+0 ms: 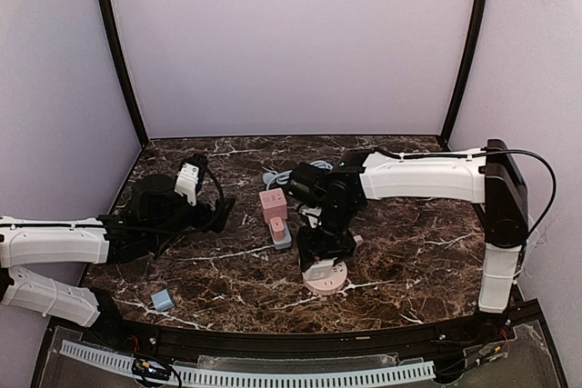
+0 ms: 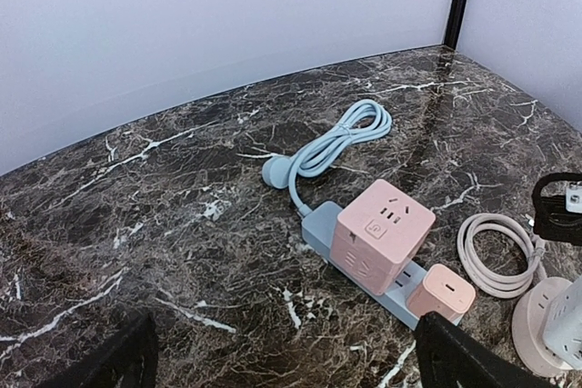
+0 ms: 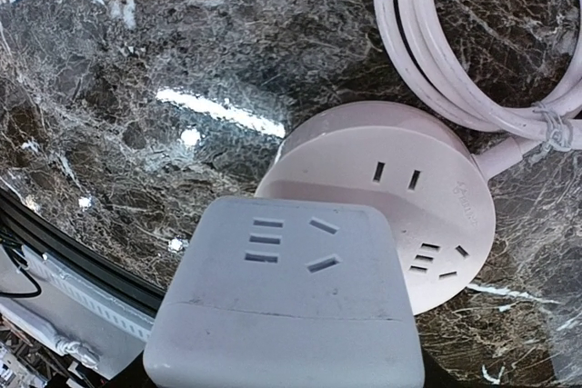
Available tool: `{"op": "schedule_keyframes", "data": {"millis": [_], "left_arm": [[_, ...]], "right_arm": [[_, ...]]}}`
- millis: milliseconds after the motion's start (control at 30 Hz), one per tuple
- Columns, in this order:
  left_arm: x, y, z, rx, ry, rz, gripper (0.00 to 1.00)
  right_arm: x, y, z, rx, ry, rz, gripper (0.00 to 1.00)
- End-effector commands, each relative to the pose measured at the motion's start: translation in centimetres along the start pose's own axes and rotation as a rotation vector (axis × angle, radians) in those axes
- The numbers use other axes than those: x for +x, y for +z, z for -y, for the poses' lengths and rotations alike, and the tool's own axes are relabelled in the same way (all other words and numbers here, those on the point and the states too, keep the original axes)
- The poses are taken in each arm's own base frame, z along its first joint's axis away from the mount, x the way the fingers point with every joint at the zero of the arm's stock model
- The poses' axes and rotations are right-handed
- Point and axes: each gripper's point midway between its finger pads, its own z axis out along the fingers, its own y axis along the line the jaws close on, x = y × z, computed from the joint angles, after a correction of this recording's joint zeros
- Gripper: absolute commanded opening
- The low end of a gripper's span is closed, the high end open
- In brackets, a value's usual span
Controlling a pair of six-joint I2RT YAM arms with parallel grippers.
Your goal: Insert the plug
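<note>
My right gripper (image 1: pixel 320 259) is shut on a white cube plug (image 3: pixel 286 297) with socket slots on its face. It holds the plug over the near-left part of a round pale pink socket (image 3: pixel 418 188), which lies on the marble table (image 1: pixel 409 252). In the right wrist view the plug hides most of my fingers and its own underside. The round socket (image 1: pixel 327 283) also shows in the top view and at the right edge of the left wrist view (image 2: pixel 536 333). My left gripper (image 2: pixel 286 365) is open and empty, raised over the table to the left of the power strip.
A blue power strip (image 2: pixel 318 229) carries a pink cube adapter (image 2: pixel 380 233) and a small pink charger (image 2: pixel 439 291). Its blue cable (image 2: pixel 336 138) coils behind it. The round socket's white cable (image 3: pixel 473 52) is coiled beside it. A small blue block (image 1: pixel 163 300) lies near the front left.
</note>
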Motion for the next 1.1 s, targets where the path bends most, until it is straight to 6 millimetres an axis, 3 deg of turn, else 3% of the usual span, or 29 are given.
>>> {"op": "schedule_keyframes", "data": {"millis": [0, 300, 633, 1067], "left_arm": [[0.1, -0.5, -0.4, -0.006, 0.0, 0.009, 0.99], [0.4, -0.5, -0.6, -0.015, 0.005, 0.008, 0.99], [0.3, -0.6, -0.5, -0.01, 0.003, 0.012, 0.99], [0.3, -0.6, -0.5, -0.006, 0.003, 0.011, 0.99]], "right_arm": [[-0.2, 1.8, 2.0, 0.13, 0.035, -0.006, 0.0], [-0.5, 1.9, 2.2, 0.182, 0.041, 0.0, 0.0], [-1.0, 1.8, 3.9, 0.286, 0.032, 0.024, 0.0], [-1.1, 2.1, 3.9, 0.317, -0.007, 0.001, 0.0]]}}
